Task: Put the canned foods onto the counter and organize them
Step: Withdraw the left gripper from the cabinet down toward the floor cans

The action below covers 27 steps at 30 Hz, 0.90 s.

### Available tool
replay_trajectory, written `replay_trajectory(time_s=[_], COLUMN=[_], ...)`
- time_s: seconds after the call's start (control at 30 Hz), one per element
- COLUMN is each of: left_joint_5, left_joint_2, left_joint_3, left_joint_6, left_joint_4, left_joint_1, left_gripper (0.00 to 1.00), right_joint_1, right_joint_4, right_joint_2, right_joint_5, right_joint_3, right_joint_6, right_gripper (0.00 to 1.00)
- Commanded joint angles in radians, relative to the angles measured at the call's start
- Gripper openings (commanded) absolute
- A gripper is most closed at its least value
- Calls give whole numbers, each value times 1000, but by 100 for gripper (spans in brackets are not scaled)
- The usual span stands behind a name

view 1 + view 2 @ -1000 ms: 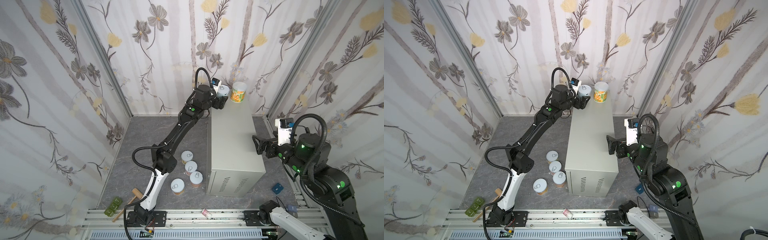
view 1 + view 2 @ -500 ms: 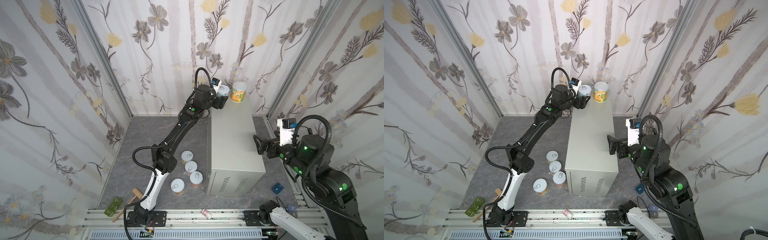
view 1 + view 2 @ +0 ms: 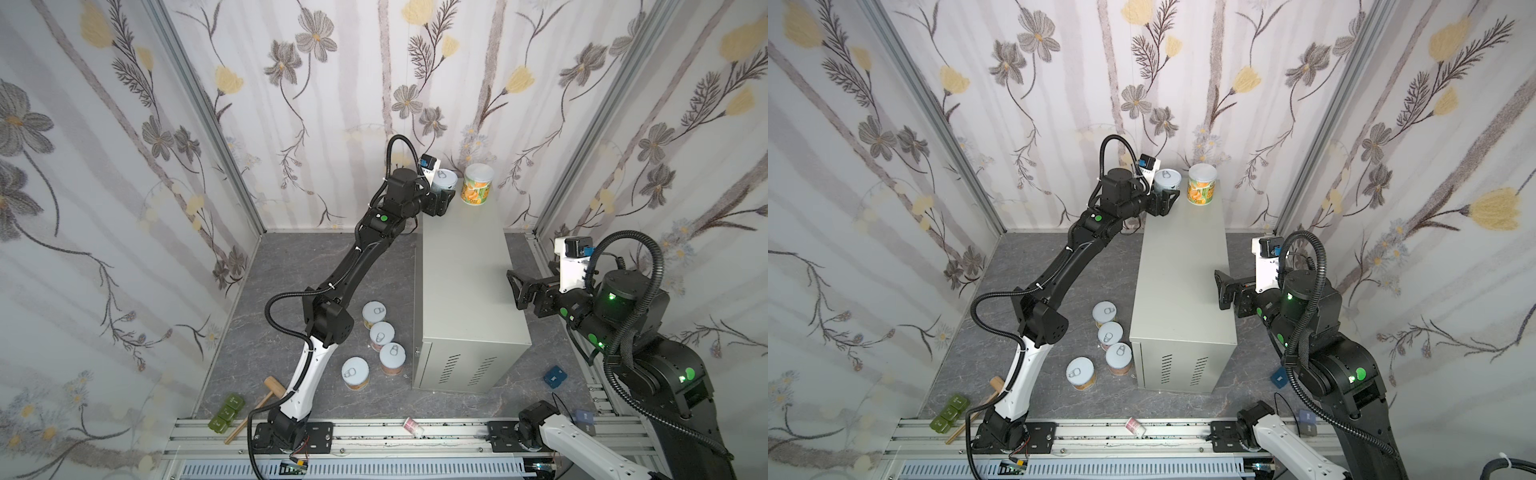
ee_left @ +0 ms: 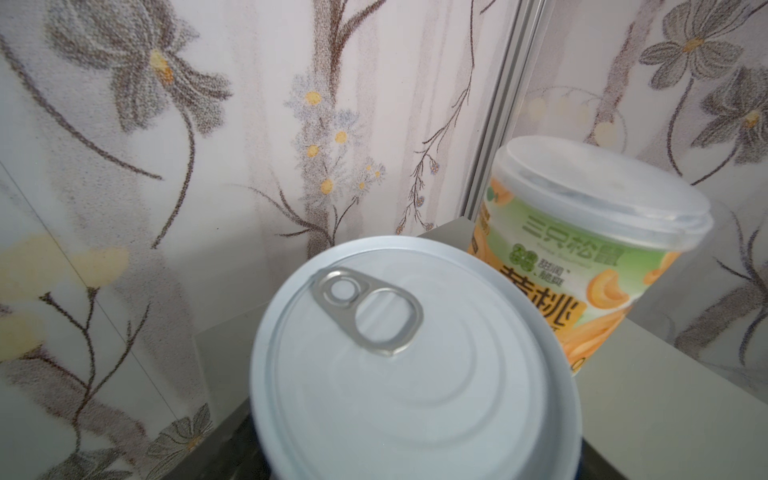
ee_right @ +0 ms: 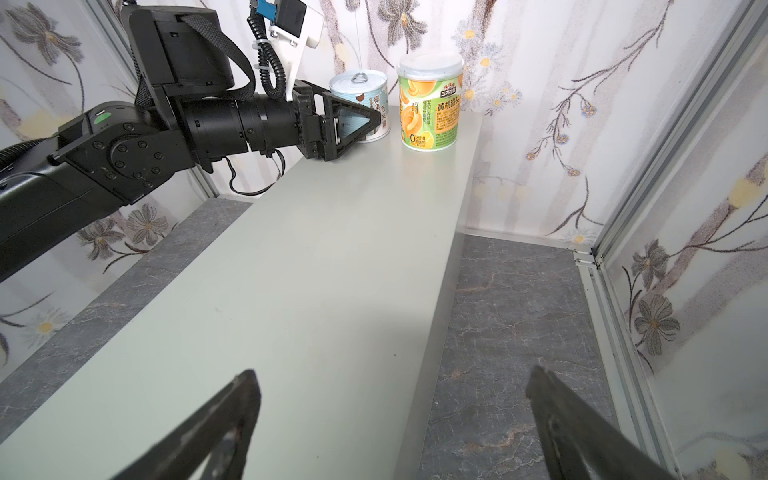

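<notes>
The counter (image 3: 461, 270) is a tall light grey cabinet standing on the floor. At its far end stand two canned foods. One is an orange-and-green can (image 3: 478, 185) (image 5: 430, 104) with a clear cap. Beside it is a pale blue can (image 3: 445, 178) (image 5: 361, 89) (image 4: 415, 365). My left gripper (image 3: 445, 188) (image 5: 365, 112) straddles the blue can, which rests on the counter top. Contact with its sides is hidden. Several more cans (image 3: 382, 334) stand on the floor left of the counter. My right gripper (image 3: 515, 291) (image 5: 392, 372) is open and holds nothing, at the counter's right edge.
Green blocks (image 3: 226, 411) and a wooden mallet (image 3: 268, 390) lie at the front left. A small blue block (image 3: 555, 376) lies right of the counter. A small striped roll (image 3: 411, 426) sits on the front rail. Flowered walls close in on three sides.
The right arm's upper part has drifted slightly, and its gripper stays in place. The left arm and the blue can have shifted slightly to the left.
</notes>
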Motion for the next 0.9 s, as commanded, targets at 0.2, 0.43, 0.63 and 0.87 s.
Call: replay_trajectory(time_s=[0.2,0.43,0.63,0.87], left_joint_5=[34,36,53,68], left_joint_2=[15,10,-30,-221], left_joint_3=[7,12,34,-179], left_joint_6=[-11,-18,-3,14], left_joint_4=[-8,-9,-83,-92], left_joint_1=[2,3,7,9], left_gripper=[84,100,100,100], right_joint_1=[0,1,1,1], right_joint_4=[16,13,12,20], right_joint_2=[1,-1,4,8], right_joint_5=[-17,-14,-10,37], right_joint_3=[1,3,19,50], right_joint_6=[1,-1,0,14], right_gripper=[100,100,100,100])
